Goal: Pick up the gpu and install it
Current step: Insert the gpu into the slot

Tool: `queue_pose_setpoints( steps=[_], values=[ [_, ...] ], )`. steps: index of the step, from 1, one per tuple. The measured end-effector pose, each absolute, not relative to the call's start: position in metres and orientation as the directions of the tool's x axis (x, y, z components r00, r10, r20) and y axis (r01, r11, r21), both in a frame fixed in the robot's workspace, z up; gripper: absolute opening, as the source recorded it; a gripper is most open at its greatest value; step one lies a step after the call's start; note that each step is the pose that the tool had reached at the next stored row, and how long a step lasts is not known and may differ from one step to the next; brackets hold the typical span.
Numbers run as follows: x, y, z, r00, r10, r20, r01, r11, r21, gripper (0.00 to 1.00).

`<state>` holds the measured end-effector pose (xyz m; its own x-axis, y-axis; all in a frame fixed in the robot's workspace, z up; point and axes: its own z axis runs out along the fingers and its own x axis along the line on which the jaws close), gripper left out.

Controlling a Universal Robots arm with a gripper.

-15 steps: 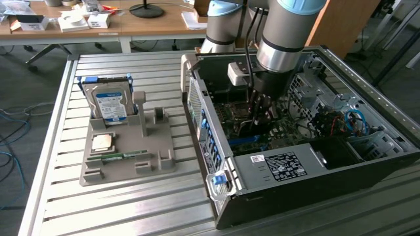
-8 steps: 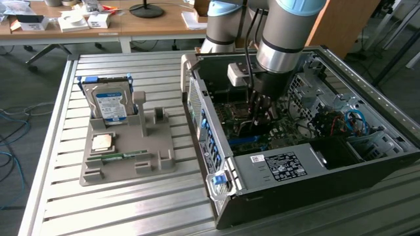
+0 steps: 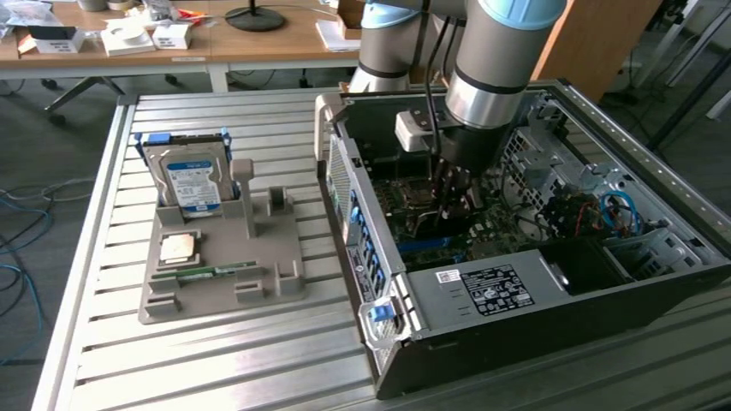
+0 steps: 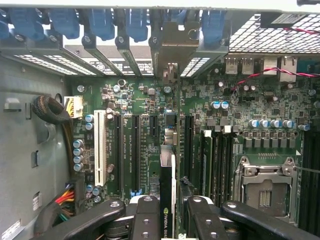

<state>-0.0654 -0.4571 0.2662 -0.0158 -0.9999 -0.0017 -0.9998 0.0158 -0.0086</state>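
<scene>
The gpu (image 4: 169, 175) stands edge-on between my gripper's (image 4: 172, 220) black fingers (image 4: 145, 215), which are shut on it; a green logo label shows on its near end. Its pale metal bracket (image 4: 170, 50) reaches the case's rear slot openings. The card hangs over the green motherboard (image 4: 240, 105), in line with the black expansion slots (image 4: 136, 150); I cannot tell whether it is seated. In the exterior view my gripper (image 3: 451, 184) is lowered deep inside the open computer case (image 3: 514, 287), and the arm hides the card there.
A white slot (image 4: 100, 150), memory slots (image 4: 215, 160) and the empty processor socket (image 4: 262, 192) flank the card. Blue latches (image 4: 100, 22) line the rear wall. On the slatted table, a grey holder (image 3: 217, 274) carries a hard drive (image 3: 192, 180), a chip (image 3: 177, 248) and a memory stick (image 3: 205, 272).
</scene>
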Motion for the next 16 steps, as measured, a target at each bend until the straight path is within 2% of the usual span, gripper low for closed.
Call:
queue_pose_setpoints(
  steps=[16],
  values=[
    [-0.0665,-0.4571,0.265,-0.015,-1.0,-0.002,-1.0,0.015,-0.01,0.26]
  ],
)
